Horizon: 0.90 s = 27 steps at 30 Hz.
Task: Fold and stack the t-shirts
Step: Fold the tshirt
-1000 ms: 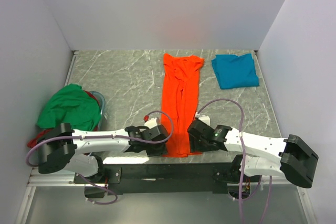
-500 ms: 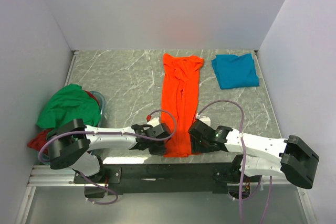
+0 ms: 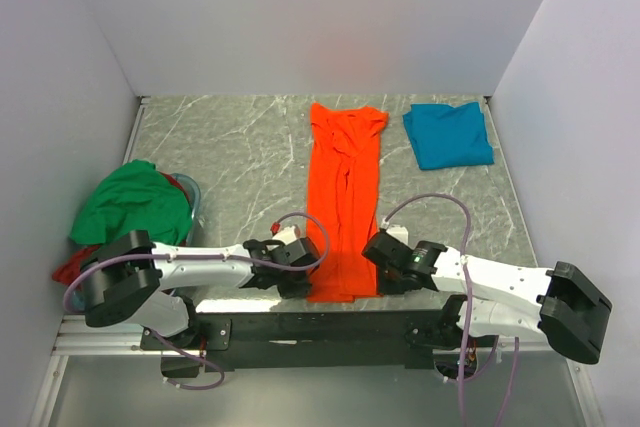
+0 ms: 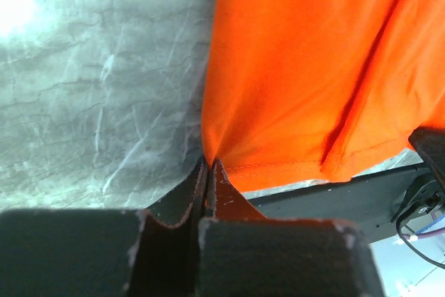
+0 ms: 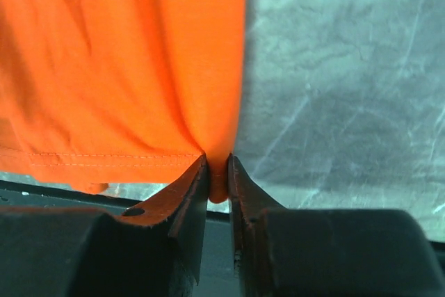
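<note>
At the near edge of the grey marble table (image 3: 230,157), the left gripper (image 4: 208,175) is clamped on the near-left hem corner of the long bright orange cloth t-shirt (image 3: 345,197) — the right gripper (image 5: 218,175) on its near-right corner. The shirt lies as a lengthwise strip mid-table.

A lab test booth: plain white walls (image 3: 300,17) box in a grey marbled tabletop (image 3: 230,147) with a black mounting rail (image 3: 320,329).

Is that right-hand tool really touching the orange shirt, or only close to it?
Touching. The right wrist view shows the right tool shut on the orange shirt: a fold at its hem corner is pinched between the two fingers.
</note>
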### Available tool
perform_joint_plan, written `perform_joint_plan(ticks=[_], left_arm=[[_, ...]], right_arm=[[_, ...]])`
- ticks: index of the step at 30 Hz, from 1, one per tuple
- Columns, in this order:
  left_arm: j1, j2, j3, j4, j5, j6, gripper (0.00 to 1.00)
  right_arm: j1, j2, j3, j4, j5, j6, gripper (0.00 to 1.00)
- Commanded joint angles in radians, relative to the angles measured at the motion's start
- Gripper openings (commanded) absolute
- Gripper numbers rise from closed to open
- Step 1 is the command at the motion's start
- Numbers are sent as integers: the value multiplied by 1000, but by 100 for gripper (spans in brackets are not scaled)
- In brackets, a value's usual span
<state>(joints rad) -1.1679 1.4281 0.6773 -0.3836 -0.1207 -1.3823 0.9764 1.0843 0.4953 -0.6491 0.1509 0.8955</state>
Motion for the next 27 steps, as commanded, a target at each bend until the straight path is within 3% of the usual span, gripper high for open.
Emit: perform_joint_plan(ticks=[1, 5, 12, 21, 27], left_arm=[[-3, -21, -30, -89, -23, -21, 1], [-1, -29, -45, -84, -20, -31, 1], [-1, -61, -77, -74, -2, -46, 1], [-10, -138, -116, -107, 1, -72, 1], [-51, -155, -145, -51, 26, -115, 1]], right_arm=[[-8, -12, -14, -90, -5, 54, 24], [-8, -15, -21, -168, 10, 103, 23], [-8, -112, -69, -135, -39, 100, 9], [-8, -130, -72, -178, -43, 155, 15], [-7, -198, -121, -138, -137, 177, 18]])
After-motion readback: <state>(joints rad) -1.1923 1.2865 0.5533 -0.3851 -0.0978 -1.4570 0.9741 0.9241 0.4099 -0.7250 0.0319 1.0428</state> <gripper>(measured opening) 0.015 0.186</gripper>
